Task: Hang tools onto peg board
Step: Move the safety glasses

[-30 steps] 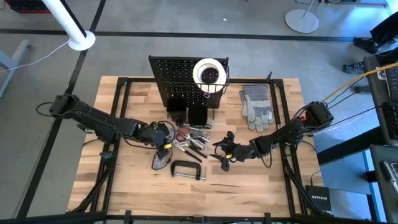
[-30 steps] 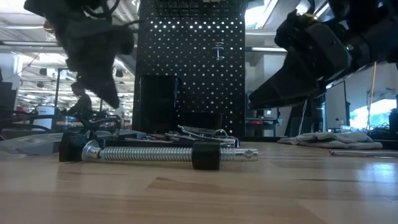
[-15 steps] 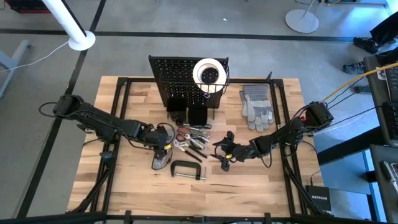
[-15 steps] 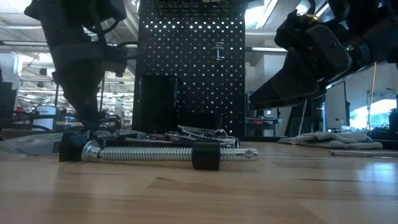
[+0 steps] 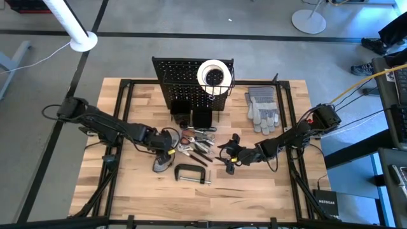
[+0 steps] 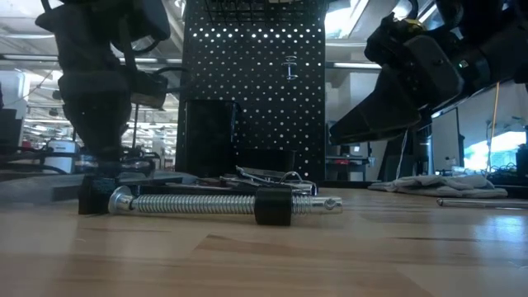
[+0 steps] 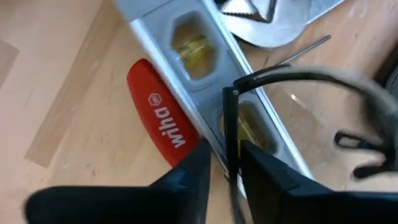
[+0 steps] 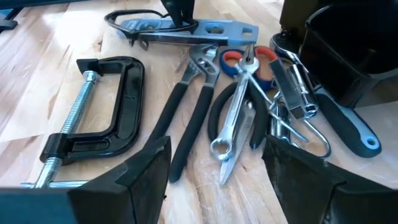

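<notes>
Two fingers (image 7: 186,180) of my left gripper (image 7: 224,168) pinch a thin black temple of a pair of safety glasses over the silver level (image 7: 205,74). My right gripper (image 8: 214,168) hangs open near the C-clamp (image 8: 93,124), on bare tabletop (image 5: 254,191) before the peg board (image 5: 181,79).

I see the peg board (image 5: 191,89) upright at the table's (image 5: 267,184) back middle, tape roll (image 5: 213,74) in its basket on the right; gloves (image 5: 262,109) lie right of the board; tool pile (image 5: 197,141) sits in front of it; C-clamp (image 5: 191,174) lies nearer the front edge; left tool (image 5: 166,147) at the pile's left, right tool (image 5: 227,155) at its right.
</notes>
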Tool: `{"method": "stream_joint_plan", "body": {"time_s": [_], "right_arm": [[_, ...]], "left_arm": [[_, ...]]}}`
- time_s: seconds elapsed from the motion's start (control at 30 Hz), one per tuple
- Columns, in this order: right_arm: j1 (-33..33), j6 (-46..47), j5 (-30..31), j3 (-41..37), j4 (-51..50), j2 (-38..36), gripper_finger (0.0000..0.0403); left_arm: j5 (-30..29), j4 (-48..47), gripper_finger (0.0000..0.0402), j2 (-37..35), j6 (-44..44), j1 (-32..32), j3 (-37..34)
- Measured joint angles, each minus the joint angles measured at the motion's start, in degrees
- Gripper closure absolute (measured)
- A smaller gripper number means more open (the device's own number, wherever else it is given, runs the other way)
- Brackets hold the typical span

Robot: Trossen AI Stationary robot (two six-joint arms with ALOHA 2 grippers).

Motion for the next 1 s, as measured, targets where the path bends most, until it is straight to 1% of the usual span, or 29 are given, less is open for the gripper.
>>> {"method": "stream_joint_plan", "body": {"time_s": [0.13,0.2,0.33,0.5,0.67,0.77,0.87,0.93,1.0], "right_arm": [[0.00,-0.12,0.02,0.00,-0.31,0.00,0.0151],[-0.02,-0.12,0.02,0.00,-0.31,0.00,0.0151],[-0.01,-0.12,0.00,0.00,-0.54,0.00,0.0151],[-0.01,-0.12,-0.01,0.02,-0.86,0.00,0.0151],[0.00,-0.12,-0.03,0.02,-1.04,0.00,0.0151],[-0.01,-0.12,-0.03,0.02,-1.14,0.00,0.0151],[0.00,-0.12,-0.03,0.02,-1.14,0.00,0.0151],[0.00,-0.12,-0.04,0.02,-1.15,0.00,0.0151],[0.00,-0.12,-0.05,0.02,-1.17,0.00,0.0151]], "left_arm": [[0.19,0.00,0.0384,-1.09,0.24,0.00,0.00],[1.00,-0.11,0.0394,-1.94,0.26,-0.02,0.02],[1.57,-2.17,0.0394,-4.76,-0.38,-0.04,0.02],[0.96,-4.96,0.0398,-10.77,-1.65,-0.03,0.02],[-5.10,-9.72,0.0396,-16.89,-3.77,0.00,0.09],[-8.86,-17.29,0.0398,-18.48,-7.77,0.11,0.09],[-9.74,-25.45,0.0396,-18.38,-14.21,0.11,-0.11],[-10.22,-26.89,0.0394,-18.37,-18.46,0.11,-1.43],[-10.33,-25.72,0.0393,-18.33,-21.55,0.11,-3.71]]}}
